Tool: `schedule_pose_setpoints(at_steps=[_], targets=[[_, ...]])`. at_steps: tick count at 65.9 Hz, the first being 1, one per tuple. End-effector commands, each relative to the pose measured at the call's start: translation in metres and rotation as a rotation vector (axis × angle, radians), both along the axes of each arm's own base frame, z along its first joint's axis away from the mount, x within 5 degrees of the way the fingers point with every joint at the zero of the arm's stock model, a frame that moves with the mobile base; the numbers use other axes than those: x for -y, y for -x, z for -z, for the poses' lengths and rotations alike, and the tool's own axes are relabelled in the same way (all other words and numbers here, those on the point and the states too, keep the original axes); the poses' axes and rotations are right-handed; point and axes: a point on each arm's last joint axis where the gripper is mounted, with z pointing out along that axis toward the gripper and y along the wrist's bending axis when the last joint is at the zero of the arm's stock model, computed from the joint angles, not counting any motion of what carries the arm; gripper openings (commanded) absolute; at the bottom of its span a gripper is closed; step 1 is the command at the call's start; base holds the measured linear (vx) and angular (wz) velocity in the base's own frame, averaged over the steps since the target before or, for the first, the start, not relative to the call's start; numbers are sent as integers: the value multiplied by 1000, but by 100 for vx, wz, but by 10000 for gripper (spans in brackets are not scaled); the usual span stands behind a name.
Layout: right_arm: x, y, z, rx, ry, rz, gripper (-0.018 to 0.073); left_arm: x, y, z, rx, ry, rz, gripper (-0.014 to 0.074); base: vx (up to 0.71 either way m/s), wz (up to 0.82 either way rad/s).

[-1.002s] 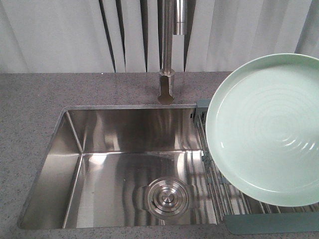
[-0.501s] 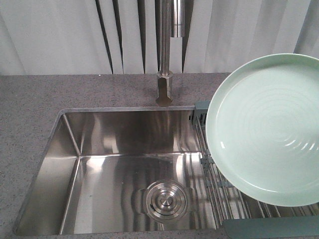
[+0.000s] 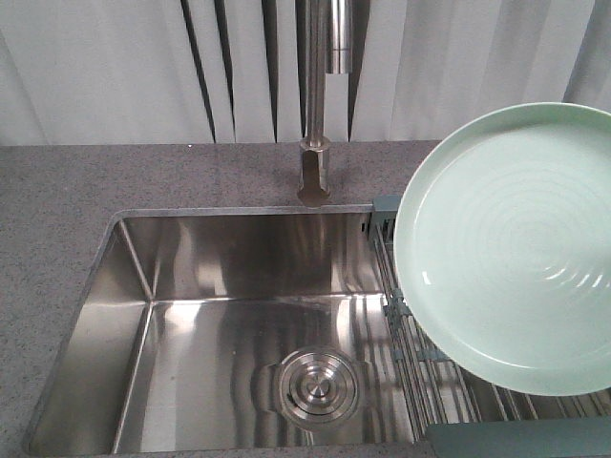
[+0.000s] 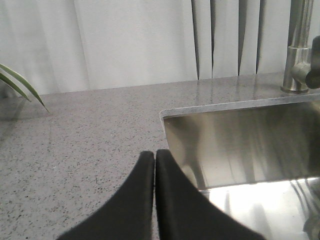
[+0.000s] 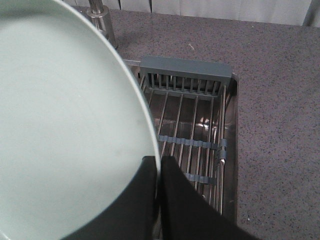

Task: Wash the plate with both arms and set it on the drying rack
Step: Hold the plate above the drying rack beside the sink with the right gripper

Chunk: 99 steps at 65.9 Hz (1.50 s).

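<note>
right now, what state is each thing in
plate, tilted, gripped at its rim
right tool, shut on the plate's rim
left tool, shut, holding nothing, above the counter
drying rack, across the sink's right side, visible rods bare
faucet, no water running
drain cover, seated in the sink floor

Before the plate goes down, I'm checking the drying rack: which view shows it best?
The right wrist view: the drying rack shows past the plate, rods and end bar plain. The front view gives only a strip of rods and bars at the plate's edge. The left wrist view shows none of it.
</note>
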Motion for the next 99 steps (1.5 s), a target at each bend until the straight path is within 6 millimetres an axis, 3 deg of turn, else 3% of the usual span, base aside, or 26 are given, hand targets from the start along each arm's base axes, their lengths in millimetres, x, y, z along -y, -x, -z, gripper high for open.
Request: schedule_pose_setpoints(at_steps=[1,99], targets=[[1,-1,-13,93,-18,16,-3,0,-1,2,46,13,5,-6,0,0],[1,-1,-13,93,-18,16,-3,0,-1,2,46,13,5,-6,1,2]])
